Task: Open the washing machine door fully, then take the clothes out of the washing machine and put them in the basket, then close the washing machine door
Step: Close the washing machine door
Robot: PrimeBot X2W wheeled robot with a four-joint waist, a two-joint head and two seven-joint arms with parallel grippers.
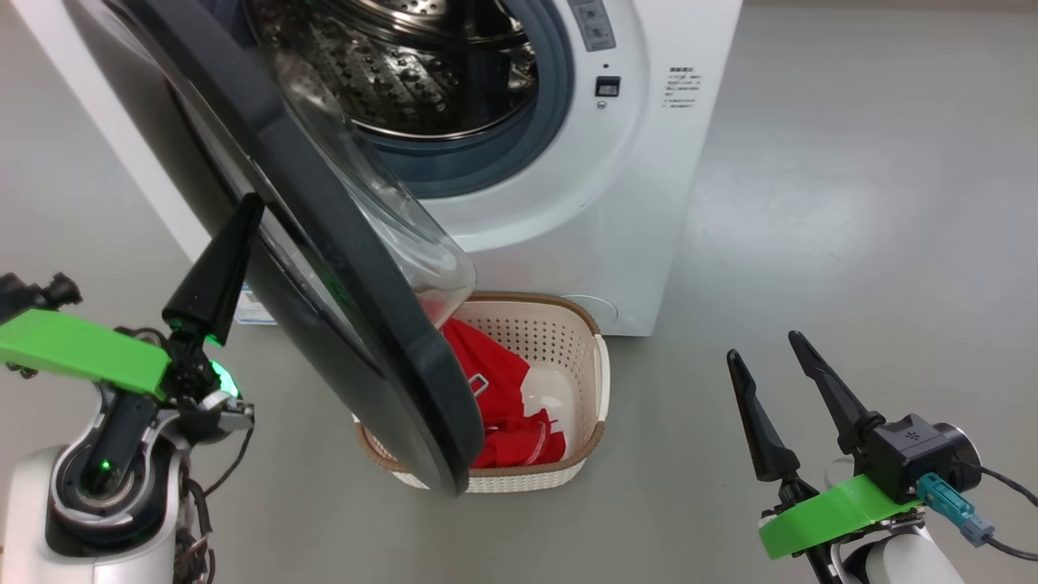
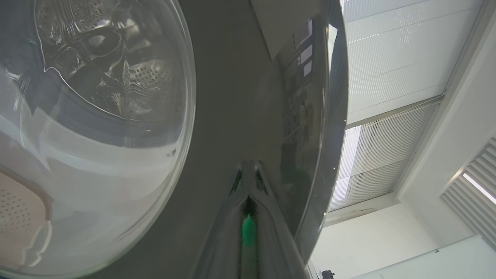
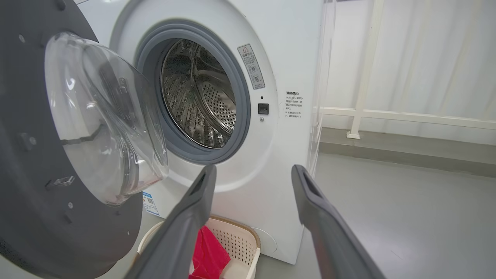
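Since the washing machine [image 1: 616,203] shows a bare drum [image 1: 422,65], the washing machine door [image 1: 340,268] stands half-swung, and the basket [image 1: 568,324] on the floor at the machine's front holds the clothes [image 1: 495,381], closing is judged the step in hand. The left gripper [image 1: 247,211], fingers together, lies against the door's outer face; a steady push to latch is needed. The right gripper [image 1: 764,345], fingers apart and empty, is well clear.

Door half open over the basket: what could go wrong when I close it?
The shut left gripper touches the glossy door with just its tip, so it may slip off. The door's lower edge hangs over the basket and clothes and might clip the rim when swung.
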